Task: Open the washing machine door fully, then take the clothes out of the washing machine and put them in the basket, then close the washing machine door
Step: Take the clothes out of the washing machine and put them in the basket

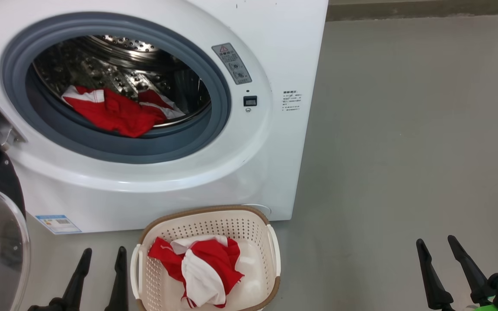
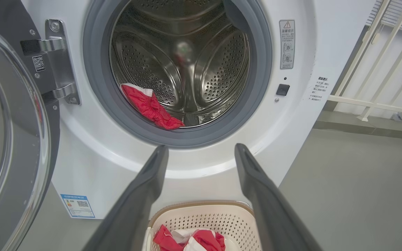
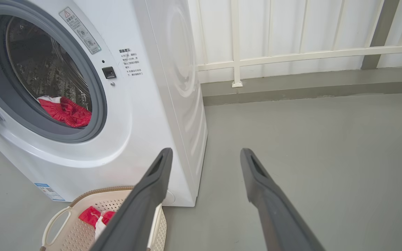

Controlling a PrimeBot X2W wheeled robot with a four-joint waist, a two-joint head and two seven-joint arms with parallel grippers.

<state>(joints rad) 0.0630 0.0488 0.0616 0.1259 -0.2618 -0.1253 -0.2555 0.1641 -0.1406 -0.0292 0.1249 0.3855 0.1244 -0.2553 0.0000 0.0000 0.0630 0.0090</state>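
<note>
We see left end effector (image 1: 105, 250) and right end effector (image 1: 435, 240) spread, with clothes (image 1: 205, 263) (more in washing machine (image 1: 283, 52)) in basket (image 1: 205, 210) between them, nearer left.

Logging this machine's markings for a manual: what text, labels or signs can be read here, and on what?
"温馨提示" (seemingly), under a red warning triangle: heading of the grey sticker right of the washing machine opening; its smaller text is unreadable.
Too small: the black print further right.
Too small: the blue label at the lower corner, with a QR code.
No legible words: the QR sticker on the washing machine door rim.
</note>
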